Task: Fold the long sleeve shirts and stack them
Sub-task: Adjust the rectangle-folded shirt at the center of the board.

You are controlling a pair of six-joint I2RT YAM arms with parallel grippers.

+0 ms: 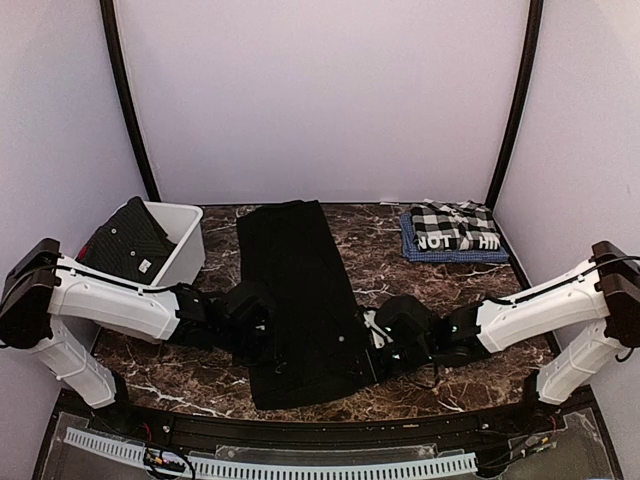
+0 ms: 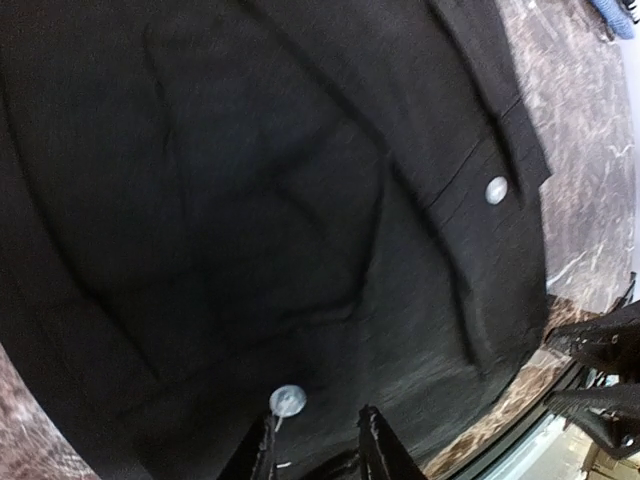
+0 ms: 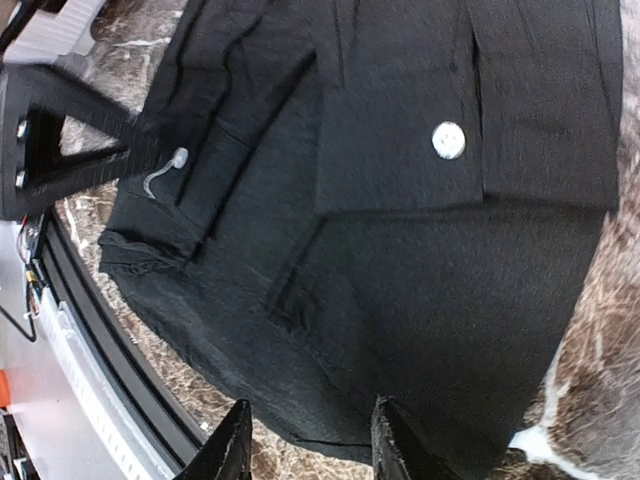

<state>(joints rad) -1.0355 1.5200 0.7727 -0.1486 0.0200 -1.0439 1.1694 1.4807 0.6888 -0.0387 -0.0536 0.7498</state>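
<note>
A plain black long sleeve shirt (image 1: 298, 300) lies folded into a long strip down the middle of the marble table, with white buttons showing in the wrist views. My left gripper (image 1: 262, 330) is low at the strip's left edge. In the left wrist view it is open (image 2: 318, 445), its fingers (image 2: 262, 450) apart over the black cloth (image 2: 250, 200) beside a button (image 2: 287, 400). My right gripper (image 1: 378, 345) is at the strip's right edge, open (image 3: 315, 445) just above the black cloth (image 3: 400, 250) near its hem. The folded checked shirt (image 1: 455, 232) lettered "NOT" lies at the back right.
A white plastic bin (image 1: 185, 250) stands tilted at the back left with another black shirt (image 1: 125, 245) in it. The table's front edge and a black rail (image 1: 300, 425) run close in front of the shirt's near end. Walls close off the back and sides.
</note>
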